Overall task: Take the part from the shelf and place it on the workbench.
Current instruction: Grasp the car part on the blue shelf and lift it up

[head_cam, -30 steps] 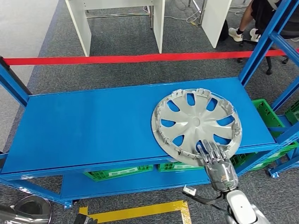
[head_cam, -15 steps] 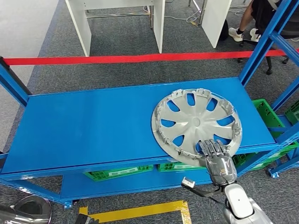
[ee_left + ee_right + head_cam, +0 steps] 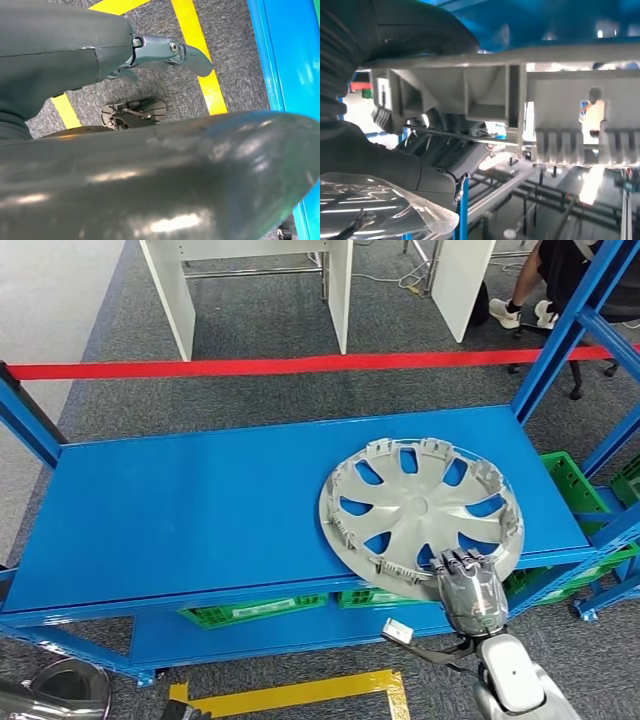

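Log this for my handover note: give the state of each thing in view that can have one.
Silver plastic wheel cover: on the blue metal shelf, near edge gripped.
Right hand: fingers curled over the cover's near rim, holding it.
Left hand: hanging over the floor; open or shut unclear.
Green plastic crates: stored on the shelf below.

Grey carpet floor [image 3: 264, 315], red tape line [image 3: 226, 368], white desks [image 3: 340, 280], yellow floor tape [image 3: 302, 692].

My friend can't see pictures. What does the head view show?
A silver plastic wheel cover with spoke-shaped holes lies on a blue metal shelf, its near edge gripped by the robot's right hand. Green plastic crates sit on the level below.
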### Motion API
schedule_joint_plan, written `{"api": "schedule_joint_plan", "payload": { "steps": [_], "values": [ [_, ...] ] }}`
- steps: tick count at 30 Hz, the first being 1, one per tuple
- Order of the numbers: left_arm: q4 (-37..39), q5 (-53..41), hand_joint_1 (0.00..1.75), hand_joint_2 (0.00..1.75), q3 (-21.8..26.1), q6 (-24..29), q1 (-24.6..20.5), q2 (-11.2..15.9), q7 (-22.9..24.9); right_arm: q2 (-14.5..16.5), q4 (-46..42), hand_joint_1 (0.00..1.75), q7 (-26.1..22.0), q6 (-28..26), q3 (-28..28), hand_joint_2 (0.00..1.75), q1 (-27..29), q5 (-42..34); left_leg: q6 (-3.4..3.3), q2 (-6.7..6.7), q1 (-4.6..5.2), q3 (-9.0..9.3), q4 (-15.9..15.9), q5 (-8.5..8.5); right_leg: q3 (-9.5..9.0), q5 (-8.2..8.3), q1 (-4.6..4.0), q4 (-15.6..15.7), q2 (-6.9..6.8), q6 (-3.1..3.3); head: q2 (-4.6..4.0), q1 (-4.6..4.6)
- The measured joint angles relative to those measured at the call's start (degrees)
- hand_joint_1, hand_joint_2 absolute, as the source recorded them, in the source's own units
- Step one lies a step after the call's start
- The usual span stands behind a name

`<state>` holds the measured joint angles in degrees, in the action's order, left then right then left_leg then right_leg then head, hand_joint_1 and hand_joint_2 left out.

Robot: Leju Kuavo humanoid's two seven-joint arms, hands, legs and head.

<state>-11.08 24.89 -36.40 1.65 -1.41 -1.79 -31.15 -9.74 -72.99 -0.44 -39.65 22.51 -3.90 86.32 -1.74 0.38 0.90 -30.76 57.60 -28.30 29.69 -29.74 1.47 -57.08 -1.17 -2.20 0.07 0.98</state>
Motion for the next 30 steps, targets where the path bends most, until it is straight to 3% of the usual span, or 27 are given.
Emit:
{"api": "schedule_joint_plan", "payload": {
  "steps": [4, 10, 12, 18, 30],
  "values": [
    [0.0, 0.33, 0.0, 0.0, 0.28, 0.01, 0.21, 0.02, -0.25, 1.68, -7.4, 1.75, -7.03, 0.0, -2.76, 1.75, 2.68, -1.08, 0.0, -0.01, 0.0, -0.05, 0.0, 0.0, 0.03, 0.0, 0.0, 0.0, -0.02, 0.0, 0.0, -0.01],
    [0.01, 0.58, 0.0, 0.0, 0.71, -0.01, 0.61, 0.04, -0.98, 9.35, -22.12, 1.75, -31.22, 0.0, -12.48, 1.75, 7.03, -8.15, 0.01, -0.03, -0.01, -0.13, 0.0, 0.0, 0.15, -0.01, -0.01, -0.01, 0.01, 0.0, 0.0, 0.0],
    [0.0, 0.59, 0.0, 0.0, 0.8, -0.01, 0.7, 0.04, -1.04, 12.2, -25.11, 1.75, -36.85, 0.01, -15.73, 1.75, 7.71, -10.1, 0.01, -0.03, -0.01, -0.15, -0.01, 0.0, 0.16, -0.01, -0.01, -0.02, 0.0, 0.01, 0.0, 0.01],
    [0.0, 0.59, 0.0, 0.0, 1.09, -0.01, 0.77, 0.04, -1.09, 16.33, -29.33, 1.75, -39.26, 0.04, -21.09, 1.75, 8.43, -11.5, 0.01, -0.03, 0.0, -0.15, 0.0, 0.0, 0.13, 0.0, 0.01, -0.01, 0.02, 0.0, 0.0, -0.02],
    [0.0, 0.59, 0.0, 0.0, 1.33, -0.06, 0.71, 0.04, -1.21, 17.24, -36.34, 1.75, -39.55, 0.04, -21.42, 1.75, 9.55, -13.2, 0.0, -0.03, 0.05, -0.16, 0.01, -0.01, 0.17, -0.01, 0.05, -0.01, 0.0, 0.0, 0.0, 0.01]
  ]
}}
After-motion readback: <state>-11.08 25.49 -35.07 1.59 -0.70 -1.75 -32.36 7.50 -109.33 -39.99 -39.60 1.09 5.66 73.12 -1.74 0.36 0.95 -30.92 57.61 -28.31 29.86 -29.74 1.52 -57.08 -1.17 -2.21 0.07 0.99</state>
